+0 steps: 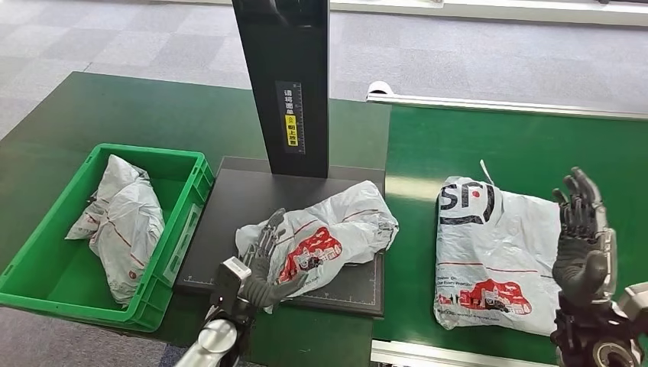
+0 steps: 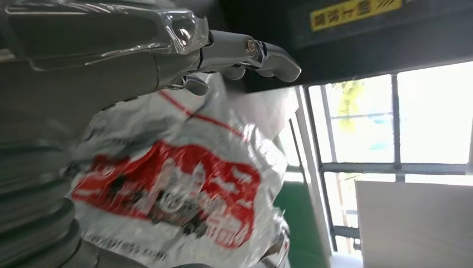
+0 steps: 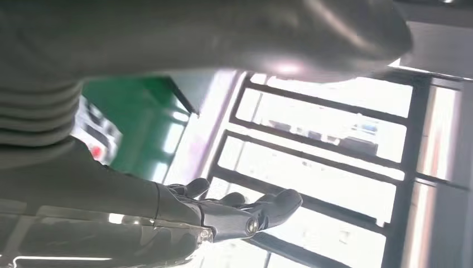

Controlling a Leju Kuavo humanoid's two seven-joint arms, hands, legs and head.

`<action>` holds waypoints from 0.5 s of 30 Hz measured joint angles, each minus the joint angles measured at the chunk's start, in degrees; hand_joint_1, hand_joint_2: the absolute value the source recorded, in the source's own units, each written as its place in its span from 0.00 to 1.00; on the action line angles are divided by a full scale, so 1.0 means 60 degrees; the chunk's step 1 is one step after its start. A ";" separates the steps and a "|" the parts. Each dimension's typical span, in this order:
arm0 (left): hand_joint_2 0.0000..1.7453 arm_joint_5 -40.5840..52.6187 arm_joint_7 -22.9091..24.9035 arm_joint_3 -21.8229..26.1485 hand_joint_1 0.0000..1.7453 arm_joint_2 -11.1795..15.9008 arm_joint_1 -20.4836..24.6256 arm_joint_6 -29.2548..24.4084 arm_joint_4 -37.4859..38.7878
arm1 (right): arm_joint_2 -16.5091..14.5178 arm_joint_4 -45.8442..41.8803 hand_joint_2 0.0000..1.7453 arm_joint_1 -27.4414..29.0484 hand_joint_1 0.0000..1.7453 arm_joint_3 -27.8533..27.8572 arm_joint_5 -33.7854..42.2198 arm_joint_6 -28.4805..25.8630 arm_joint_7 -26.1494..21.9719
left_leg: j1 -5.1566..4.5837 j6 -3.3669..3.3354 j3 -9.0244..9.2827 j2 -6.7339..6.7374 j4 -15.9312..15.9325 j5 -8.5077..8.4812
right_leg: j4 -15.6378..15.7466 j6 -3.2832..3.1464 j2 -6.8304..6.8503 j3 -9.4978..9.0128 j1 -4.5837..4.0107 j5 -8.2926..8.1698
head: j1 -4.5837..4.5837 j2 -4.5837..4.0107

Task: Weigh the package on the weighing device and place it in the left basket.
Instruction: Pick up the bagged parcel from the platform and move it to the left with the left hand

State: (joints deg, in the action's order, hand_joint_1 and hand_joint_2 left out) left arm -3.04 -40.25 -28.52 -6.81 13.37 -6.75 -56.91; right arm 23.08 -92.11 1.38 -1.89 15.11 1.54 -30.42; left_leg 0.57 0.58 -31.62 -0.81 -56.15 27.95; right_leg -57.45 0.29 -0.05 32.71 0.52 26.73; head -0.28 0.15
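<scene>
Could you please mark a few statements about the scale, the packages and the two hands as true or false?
1. A package lies on the black scale. True.
2. The green basket is empty. False: it holds at least one white package.
3. The left hand is on the package on the scale. True: its fingers reach over the bag and its thumb lies against the near side.
4. The right hand holds the SF package. False: it is raised beside that package, fingers apart, holding nothing.
5. The SF package lies in the basket. False: it lies on the green surface right of the scale.
</scene>
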 joint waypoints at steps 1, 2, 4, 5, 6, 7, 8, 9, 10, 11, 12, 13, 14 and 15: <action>1.00 0.0196 0.0033 0.0023 0.00 0.0005 0.0102 -0.0192 -0.0022 | -0.0083 0.0139 1.00 0.0129 0.00 -0.0054 -0.0030 0.0161 0.0032 | 0.0000 0.0000 0.0000 0.0002 0.0001 0.0000 | -0.0001 0.0000 -0.0001 -0.0001 -0.0001 0.0000 | 0.0001 0.0000; 1.00 0.0567 0.0160 0.0041 0.00 0.0013 0.0166 -0.0478 -0.0083 | -0.0213 0.0297 1.00 0.0234 0.00 -0.0108 -0.0079 0.0389 0.0127 | 0.0001 0.0000 0.0000 0.0008 0.0001 0.0000 | -0.0002 0.0000 -0.0006 -0.0001 -0.0002 0.0000 | 0.0003 -0.0001; 1.00 0.2050 0.0866 0.0078 0.00 0.0075 0.0187 -0.1226 -0.0403 | -0.0669 0.0676 1.00 0.0365 0.00 -0.0216 -0.0279 0.0946 0.0535 | 0.0003 0.0002 0.0000 0.0026 0.0004 0.0002 | -0.0005 -0.0001 -0.0025 0.0003 -0.0005 0.0000 | 0.0004 -0.0002; 1.00 0.3086 0.1418 0.0122 0.00 0.0125 0.0143 -0.1513 -0.0666 | -0.0999 0.0879 1.00 0.0396 0.00 -0.0262 -0.0434 0.1158 0.0810 | 0.0004 0.0003 0.0001 0.0033 0.0005 0.0004 | -0.0005 -0.0002 -0.0034 0.0008 -0.0006 0.0001 | 0.0000 -0.0003; 1.00 0.4144 0.1987 0.0195 0.00 0.0174 0.0081 -0.1661 -0.0951 | -0.1367 0.1086 1.00 0.0414 0.00 -0.0299 -0.0608 0.1279 0.1067 | 0.0005 0.0005 0.0000 0.0036 0.0005 0.0004 | -0.0006 -0.0002 -0.0040 0.0014 -0.0007 0.0001 | -0.0001 -0.0003; 1.00 0.5097 0.2485 0.0291 0.00 0.0205 0.0021 -0.1688 -0.1217 | -0.1745 0.1296 1.00 0.0422 0.00 -0.0329 -0.0772 0.1319 0.1285 | 0.0006 0.0006 -0.0001 0.0035 0.0005 0.0004 | -0.0005 -0.0004 -0.0041 0.0021 -0.0008 0.0002 | -0.0004 -0.0003; 1.00 0.5838 0.2846 0.0398 0.00 0.0220 -0.0021 -0.1638 -0.1423 | -0.2089 0.1487 1.00 0.0421 0.00 -0.0346 -0.0903 0.1305 0.1444 | 0.0007 0.0007 -0.0003 0.0033 0.0006 0.0003 | -0.0006 -0.0005 -0.0038 0.0025 -0.0009 0.0003 | -0.0004 -0.0002; 1.00 0.6417 0.3110 0.0495 0.00 0.0222 -0.0036 -0.1566 -0.1570 | -0.2393 0.1660 1.00 0.0408 0.00 -0.0352 -0.0994 0.1288 0.1560 | 0.0008 0.0008 -0.0005 0.0031 0.0006 0.0003 | -0.0006 -0.0006 -0.0036 0.0027 -0.0010 0.0004 | -0.0003 -0.0001; 1.00 0.6886 0.3330 0.0578 0.00 0.0214 -0.0021 -0.1493 -0.1655 | -0.2654 0.1797 1.00 0.0393 0.00 -0.0338 -0.1055 0.1281 0.1654 | 0.0009 0.0008 -0.0005 0.0030 0.0007 0.0002 | -0.0006 -0.0007 -0.0034 0.0027 -0.0011 0.0005 | -0.0002 -0.0001; 1.00 0.7325 0.3571 0.0643 0.00 0.0202 0.0020 -0.1428 -0.1695 | -0.2882 0.1896 1.00 0.0383 0.00 -0.0303 -0.1110 0.1297 0.1739 | 0.0009 0.0008 -0.0005 0.0030 0.0007 0.0002 | -0.0006 -0.0008 -0.0034 0.0026 -0.0011 0.0005 | 0.0000 -0.0001; 1.00 0.7747 0.3856 0.0689 0.00 0.0187 0.0083 -0.1362 -0.1707 | -0.3090 0.1967 1.00 0.0377 0.00 -0.0253 -0.1171 0.1325 0.1813 | 0.0009 0.0008 -0.0005 0.0032 0.0007 0.0002 | -0.0006 -0.0008 -0.0035 0.0026 -0.0011 0.0005 | 0.0000 -0.0001; 1.00 0.8145 0.4150 0.0723 0.00 0.0173 0.0164 -0.1309 -0.1695 | -0.3289 0.2017 1.00 0.0377 0.00 -0.0196 -0.1246 0.1358 0.1881 | 0.0008 0.0008 -0.0005 0.0033 0.0007 0.0001 | -0.0006 -0.0007 -0.0036 0.0025 -0.0010 0.0004 | 0.0001 -0.0001; 1.00 0.8469 0.4392 0.0748 0.00 0.0164 0.0251 -0.1273 -0.1673 | -0.3465 0.2054 1.00 0.0379 0.00 -0.0143 -0.1318 0.1384 0.1928 | 0.0007 0.0008 -0.0004 0.0033 0.0006 0.0001 | -0.0006 -0.0006 -0.0037 0.0024 -0.0009 0.0004 | 0.0001 0.0000; 1.00 0.8690 0.4558 0.0770 0.00 0.0154 0.0331 -0.1246 -0.1646 | -0.3624 0.2086 1.00 0.0380 0.00 -0.0097 -0.1377 0.1400 0.1961 | 0.0005 0.0007 -0.0003 0.0034 0.0006 0.0001 | -0.0006 -0.0005 -0.0037 0.0023 -0.0006 0.0003 | 0.0001 0.0001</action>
State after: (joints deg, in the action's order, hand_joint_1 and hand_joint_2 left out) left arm 49.10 -12.90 -23.91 -5.89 15.36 -14.22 -66.78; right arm 1.34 -79.60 3.66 -2.47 6.85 9.93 -18.65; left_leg 0.60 0.63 -31.64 -0.61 -56.12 27.95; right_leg -57.49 0.26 -0.27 32.84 0.48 26.75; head -0.27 0.15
